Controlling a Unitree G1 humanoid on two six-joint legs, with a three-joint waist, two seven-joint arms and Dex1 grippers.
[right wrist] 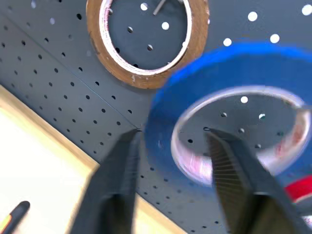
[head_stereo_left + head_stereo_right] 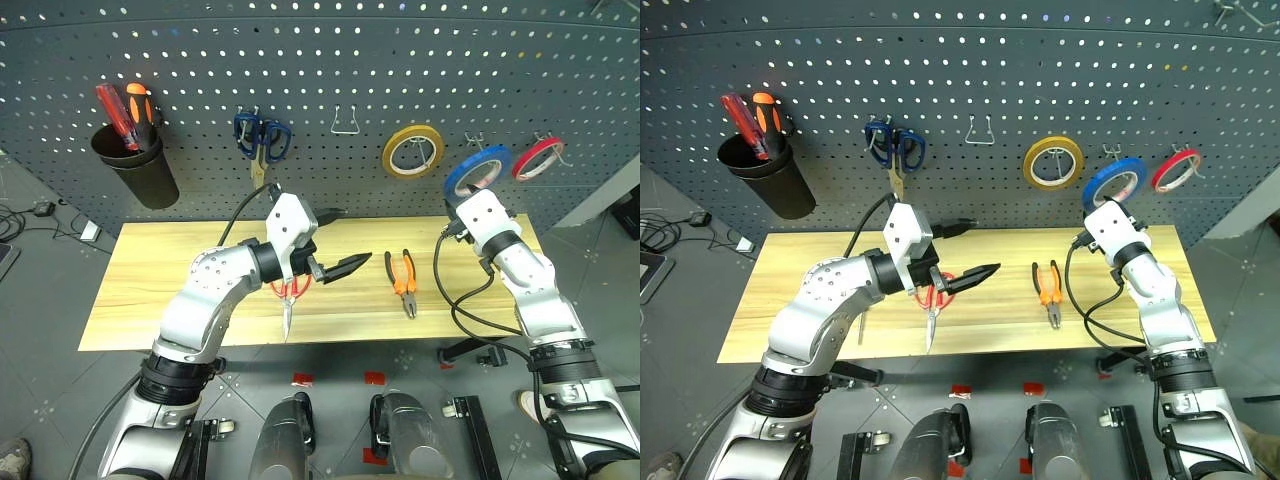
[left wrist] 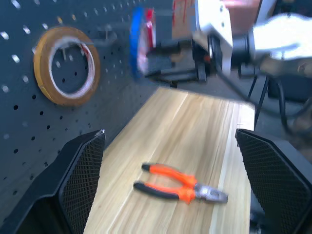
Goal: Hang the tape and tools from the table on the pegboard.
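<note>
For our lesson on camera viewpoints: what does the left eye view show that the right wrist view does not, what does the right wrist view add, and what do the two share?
The left eye view adds the left gripper, open over the table, the red-handled scissors, the dark-blue-handled scissors and the black cup holding screwdrivers.

The right wrist view adds the right gripper, open, with one finger outside the blue tape and one inside its white core.

Both share the blue tape, the yellow roll, the red roll, the pegboard and the table.

Yellow roll [image 2: 413, 151], red roll [image 2: 537, 158], dark-blue scissors [image 2: 262, 137]
</note>
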